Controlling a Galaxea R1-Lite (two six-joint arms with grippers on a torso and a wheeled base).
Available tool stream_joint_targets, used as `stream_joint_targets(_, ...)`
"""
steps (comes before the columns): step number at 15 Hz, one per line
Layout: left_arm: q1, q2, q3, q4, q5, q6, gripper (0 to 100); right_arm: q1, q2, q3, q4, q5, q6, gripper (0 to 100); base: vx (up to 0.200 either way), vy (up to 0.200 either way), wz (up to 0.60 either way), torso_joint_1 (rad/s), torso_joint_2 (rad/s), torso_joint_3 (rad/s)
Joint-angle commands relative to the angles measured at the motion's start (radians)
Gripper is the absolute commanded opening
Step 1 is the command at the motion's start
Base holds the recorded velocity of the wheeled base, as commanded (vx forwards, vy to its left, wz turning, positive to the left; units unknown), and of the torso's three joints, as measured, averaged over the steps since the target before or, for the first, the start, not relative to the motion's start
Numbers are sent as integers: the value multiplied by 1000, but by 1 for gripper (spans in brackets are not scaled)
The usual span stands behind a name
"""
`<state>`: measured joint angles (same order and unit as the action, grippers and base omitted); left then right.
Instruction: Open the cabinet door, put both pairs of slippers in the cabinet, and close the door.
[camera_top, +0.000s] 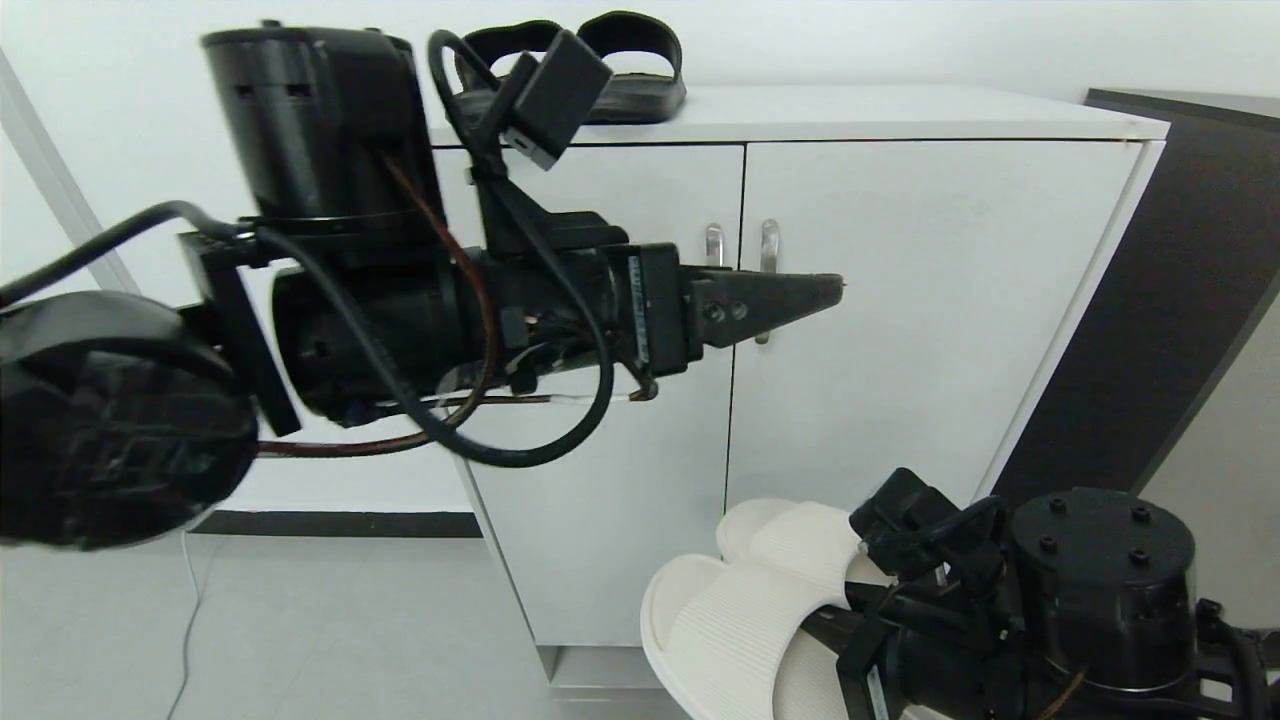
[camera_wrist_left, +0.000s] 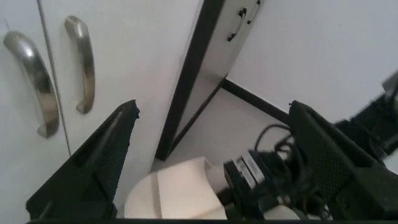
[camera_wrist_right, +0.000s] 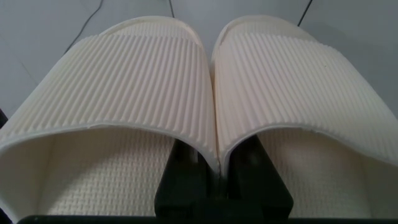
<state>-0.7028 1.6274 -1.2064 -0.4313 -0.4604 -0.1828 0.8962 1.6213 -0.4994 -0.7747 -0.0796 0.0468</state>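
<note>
White slippers (camera_wrist_right: 137, 81) sit clamped together in the right claw (camera_wrist_right: 217, 179).

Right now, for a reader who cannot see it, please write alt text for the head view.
The left gripper hangs level before the two handles of the closed white cabinet. Low on the right, the right gripper holds white slippers; black slippers lie on the cabinet top.

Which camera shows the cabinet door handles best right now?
The left wrist view: both door handles appear close and unobstructed. In the head view, the left gripper partly hides them. The right wrist view faces the white slippers.
</note>
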Motion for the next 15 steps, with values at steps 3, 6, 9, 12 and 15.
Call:
stream_joint_targets(3,-3,157,-130,2,-7,-40,100,0,15,-4,0,0,1,0,0,0,0,0,0,0)
stream_joint_targets(6,25,201,-159,2,0,-57,100,-2,26,-7,-2,0,1,0,0,0,0,0,0,0)
stream_joint_targets(9,54,236,-185,0,17,-55,100,-2,29,-7,-2,0,1,0,0,0,0,0,0,0)
stream_joint_targets(12,58,281,-252,0,55,-55,100,0,31,-7,0,0,1,0,0,0,0,0,0,0)
stream_joint_targets(15,57,341,-323,3,86,-57,100,0,34,-7,0,0,1,0,0,0,0,0,0,0)
